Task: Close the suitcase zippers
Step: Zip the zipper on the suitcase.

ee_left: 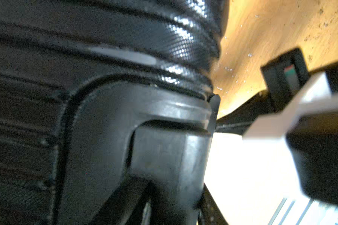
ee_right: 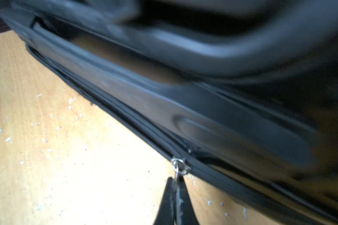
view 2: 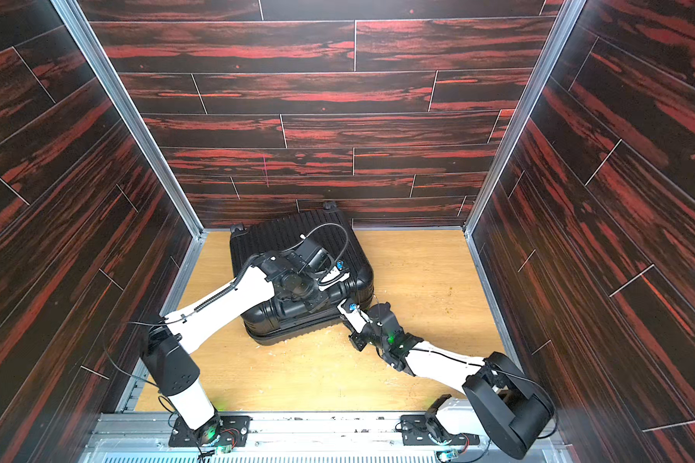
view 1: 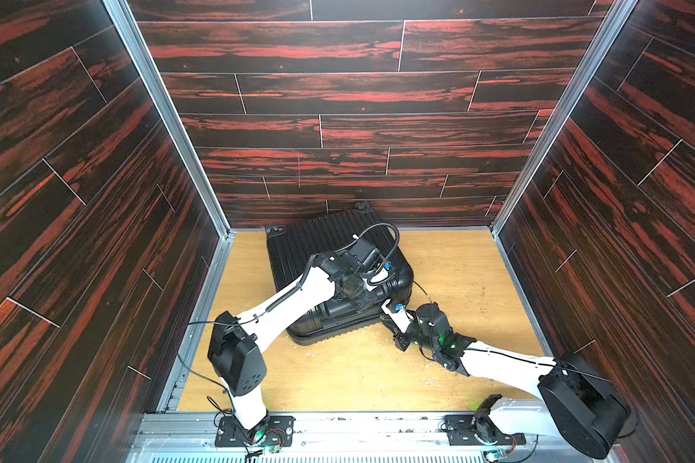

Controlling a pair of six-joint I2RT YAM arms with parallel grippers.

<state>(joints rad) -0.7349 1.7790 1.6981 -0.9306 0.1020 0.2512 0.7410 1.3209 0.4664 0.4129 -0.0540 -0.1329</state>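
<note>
Enclosure walls point(view 1: 358, 92): dark red-black wood-grain panels on three sides.
Table point(view 1: 338, 373): light wood, flecked with pale chips.
Suitcase point(view 1: 297, 248): black, ribbed, lying flat with lid down at the back of the table. Its casters point(view 1: 275, 229) point toward the rear wall.
Left gripper point(view 1: 372, 288): over the case's near end, close to a moulded handle point(ee_left: 164, 155). Jaw spread and any hold cannot be told.
Right gripper point(ee_right: 176, 182): at the case's near side seam, jaws pinched together on the pull tab point(ee_right: 176, 168).
Zippers point(ee_right: 129, 120): thin black track along the rim seam.
Pull tab: small, silvery, hanging from the slider.
</note>
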